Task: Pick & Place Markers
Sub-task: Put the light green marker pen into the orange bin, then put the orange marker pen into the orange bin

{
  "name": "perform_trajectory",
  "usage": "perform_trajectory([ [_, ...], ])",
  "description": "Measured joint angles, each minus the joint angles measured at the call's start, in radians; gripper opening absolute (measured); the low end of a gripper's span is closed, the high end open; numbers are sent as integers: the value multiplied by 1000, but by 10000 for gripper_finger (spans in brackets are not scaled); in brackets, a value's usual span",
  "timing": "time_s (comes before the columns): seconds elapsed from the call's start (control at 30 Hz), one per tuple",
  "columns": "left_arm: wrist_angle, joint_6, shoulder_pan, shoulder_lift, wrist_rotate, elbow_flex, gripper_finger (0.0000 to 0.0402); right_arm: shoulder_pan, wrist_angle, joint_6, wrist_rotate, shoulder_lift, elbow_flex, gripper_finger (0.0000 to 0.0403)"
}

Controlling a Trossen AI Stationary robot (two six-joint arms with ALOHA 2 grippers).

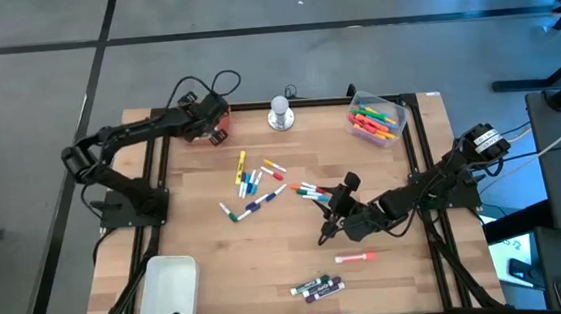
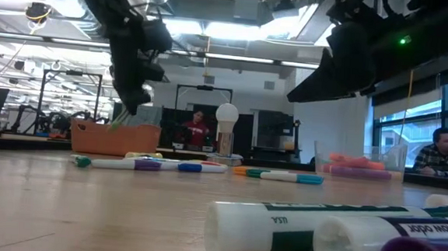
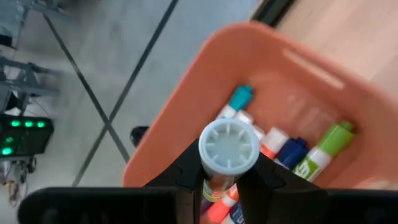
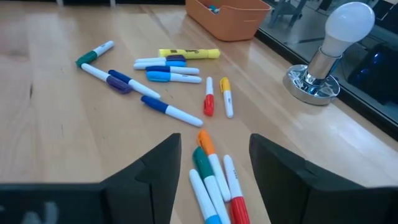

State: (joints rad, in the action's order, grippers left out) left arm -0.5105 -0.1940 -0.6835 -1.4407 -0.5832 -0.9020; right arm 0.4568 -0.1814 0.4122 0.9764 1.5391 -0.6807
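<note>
Over the orange bin: left gripper (image 3: 227,180) clamped on a white marker (image 3: 228,149), cap end facing the wrist camera
Orange bin (image 3: 205,81): back-left corner of table (image 1: 269,268), holds several markers
Right gripper (image 4: 211,165): jaws apart, empty, well above the table by a cluster of markers (image 4: 214,177) mid-table
Loose markers (image 1: 251,184): scattered at table centre
Front edge: more markers (image 1: 317,289)
Clear bin (image 1: 376,119): back-right, holds markers
Lamp (image 4: 328,46): between bins, back edge
</note>
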Motion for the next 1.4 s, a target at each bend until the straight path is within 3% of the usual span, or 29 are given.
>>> perform_trajectory([
  [0.37, -9, -5, 0, -112, -50, 0, 60, -22, 0, 0, -6, 0, 0, 190],
  [0.77, -25, -65, 9, -114, -112, 0, 76, -26, 0, 3, -37, 1, 0, 190],
  [1.07, -184, 1, 62, -104, -126, -110, 194, -82, 122, 60, -314, -22, -8, 190],
  [1.2, -232, 36, 102, -62, -126, -161, 241, -108, 373, 133, -482, -67, -91, 190],
  [1.3, -220, 99, 139, -9, -117, -172, 254, -110, 604, 185, -607, -78, -182, 190],
  [1.4, -193, 229, 200, 44, -26, -153, 255, -94, 790, 247, -764, -78, -245, 190],
])
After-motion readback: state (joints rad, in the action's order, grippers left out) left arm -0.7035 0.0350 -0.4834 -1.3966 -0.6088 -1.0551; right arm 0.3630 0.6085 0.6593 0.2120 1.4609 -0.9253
